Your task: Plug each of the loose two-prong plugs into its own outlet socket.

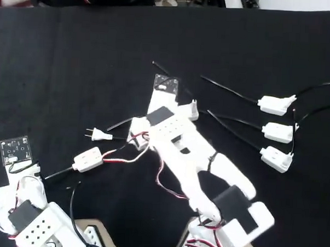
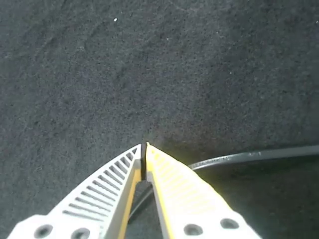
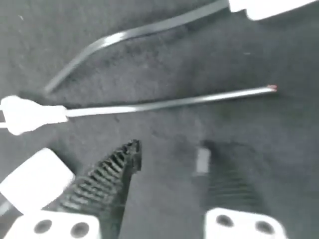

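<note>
A loose white two-prong plug [image 1: 101, 135] lies left of centre on the black table, prongs pointing left. In the right wrist view the same plug [image 3: 30, 115] trails a thin cable. A white outlet socket [image 1: 88, 159] lies just in front of it, and a corner of the socket [image 3: 35, 181] appears beside my right gripper. My right gripper [image 3: 167, 153] hangs open over bare cloth close to the plug, with nothing between its fingers. My left gripper [image 2: 144, 147] is shut on a black cable [image 2: 249, 155], which runs between its fingers.
Three more white sockets [image 1: 275, 105] [image 1: 278, 132] [image 1: 277, 158] lie at the right, each with a white plug at its end and black leads fanning out. The right arm [image 1: 191, 157] stretches across the middle. The left arm [image 1: 27, 205] sits at the front left corner.
</note>
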Action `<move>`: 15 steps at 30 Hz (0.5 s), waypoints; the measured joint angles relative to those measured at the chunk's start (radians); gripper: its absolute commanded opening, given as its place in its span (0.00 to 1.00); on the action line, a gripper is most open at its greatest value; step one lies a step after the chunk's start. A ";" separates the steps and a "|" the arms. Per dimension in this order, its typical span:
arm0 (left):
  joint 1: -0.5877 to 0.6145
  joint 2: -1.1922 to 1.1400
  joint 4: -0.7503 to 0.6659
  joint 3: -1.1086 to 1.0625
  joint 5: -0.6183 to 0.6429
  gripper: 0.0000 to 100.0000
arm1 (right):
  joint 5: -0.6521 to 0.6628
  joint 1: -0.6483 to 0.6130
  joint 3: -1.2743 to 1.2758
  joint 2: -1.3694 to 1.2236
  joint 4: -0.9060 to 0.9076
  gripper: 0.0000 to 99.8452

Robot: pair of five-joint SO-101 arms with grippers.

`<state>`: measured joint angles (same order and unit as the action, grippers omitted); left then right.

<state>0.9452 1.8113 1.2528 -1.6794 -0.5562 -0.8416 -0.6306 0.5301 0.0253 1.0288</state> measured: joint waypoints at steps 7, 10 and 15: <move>0.000 0.000 0.000 0.000 0.000 0.04 | -0.169 -0.012 0.032 -0.160 -0.201 0.24; 0.000 0.000 0.000 0.000 0.000 0.04 | -0.175 -0.006 0.034 -0.186 -0.216 0.07; 0.000 0.000 0.000 0.000 0.000 0.04 | -0.133 0.044 0.037 -0.196 -0.189 0.04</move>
<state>0.9452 1.8113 1.2528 -1.6794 -0.5562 -0.9751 -0.5861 0.5669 -0.1711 0.8401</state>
